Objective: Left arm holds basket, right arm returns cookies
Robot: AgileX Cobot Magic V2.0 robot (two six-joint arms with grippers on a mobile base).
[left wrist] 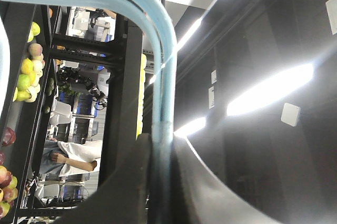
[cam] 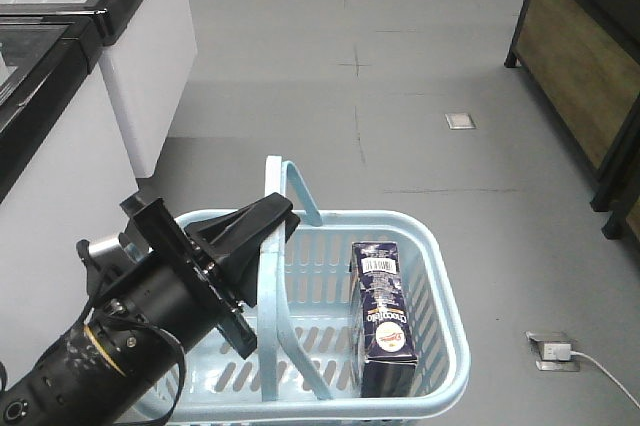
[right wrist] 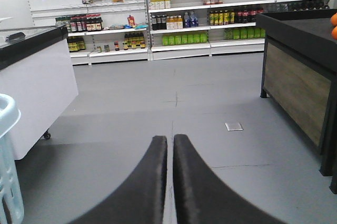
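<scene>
The light blue basket [cam: 452,318] hangs low in the front view, its hoop handle [cam: 290,184] raised. My left gripper [cam: 276,216] is shut on that handle; in the left wrist view the blue handle [left wrist: 167,77] runs down between the two black fingers of the left gripper [left wrist: 162,142]. The cookies [cam: 385,316], a dark navy carton with a barcode on top, stand upright inside the basket against its right wall. My right gripper [right wrist: 170,142] shows only in its own wrist view, shut on nothing, pointing over the grey floor with the basket's edge [right wrist: 7,145] at its far left.
White freezer cabinets [cam: 130,66] line the left side. A dark wood-panelled stand [cam: 590,56] is on the right. A floor socket with a cable [cam: 553,350] lies right of the basket. Stocked shelves [right wrist: 200,13] stand across the grey floor ahead.
</scene>
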